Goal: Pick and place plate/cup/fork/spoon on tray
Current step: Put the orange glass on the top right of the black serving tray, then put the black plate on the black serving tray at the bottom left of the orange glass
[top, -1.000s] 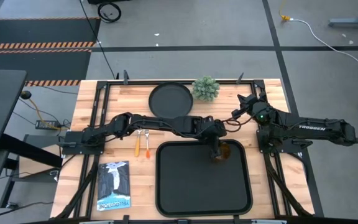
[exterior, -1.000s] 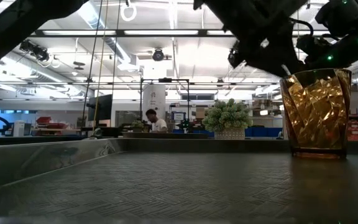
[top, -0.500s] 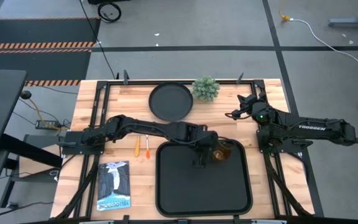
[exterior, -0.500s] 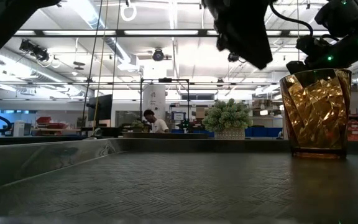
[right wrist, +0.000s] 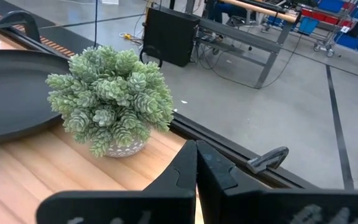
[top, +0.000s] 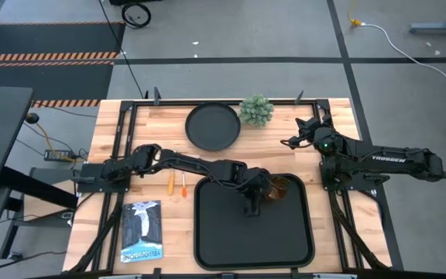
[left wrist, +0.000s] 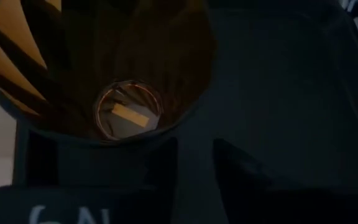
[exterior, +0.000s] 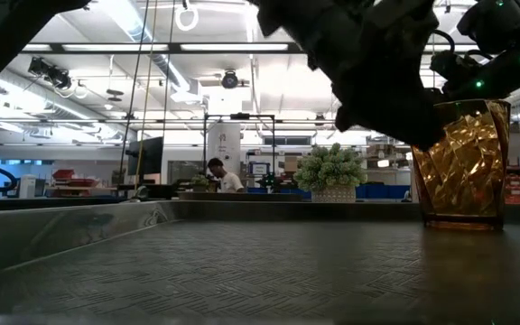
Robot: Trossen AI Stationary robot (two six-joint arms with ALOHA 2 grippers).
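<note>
Cup (top: 279,188): a light, thin-walled, faceted amber tumbler, probably slick, best pinched across its rim. It stands upright in the tray (top: 207,240) toward two o'clock, just beside the left gripper (top: 252,198), whose fingers are apart at its nine o'clock. Farther off, the right gripper (top: 291,142) waits pressed together.

Amber cup (top: 279,188) stands upright in the black tray's (top: 223,240) far right corner.
</note>
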